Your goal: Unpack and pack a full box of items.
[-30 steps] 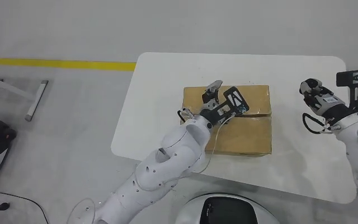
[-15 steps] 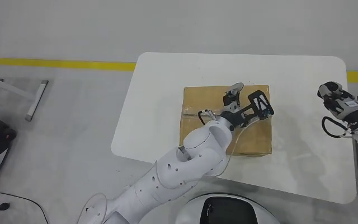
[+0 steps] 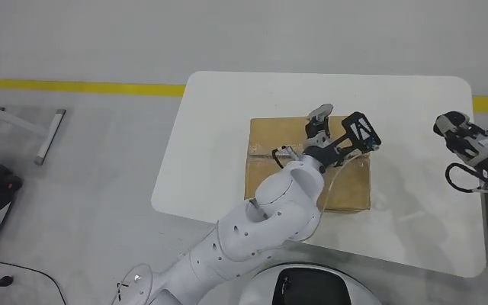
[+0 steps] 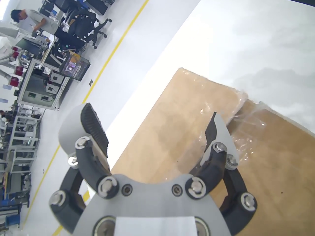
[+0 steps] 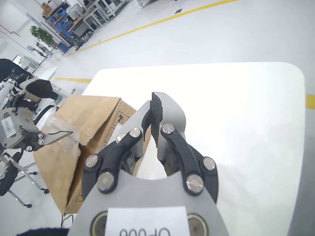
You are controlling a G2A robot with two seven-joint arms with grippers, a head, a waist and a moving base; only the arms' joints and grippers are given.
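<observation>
Top view: cardboard box (image 3: 274,145) sat at the middle of the white table (image 3: 213,137), clear tape (image 4: 246,136) over its seam. Left gripper (image 3: 345,122) hung above the box's right end, fingers spread wide, nothing held. Right gripper (image 5: 153,110) was by the table's right edge, well apart from the box, fingers pressed together, empty.

Code label (image 5: 8,125) on left hand (image 5: 62,113)

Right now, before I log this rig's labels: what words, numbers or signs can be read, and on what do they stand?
White tag on the left claw: short code, small and sideways, not surely readable.
Paper label at the base of the right claw: upside down, cut by the picture's edge, seems to start OP00, last digit unreadable.
Box side: printed handling signs, no legible words.
</observation>
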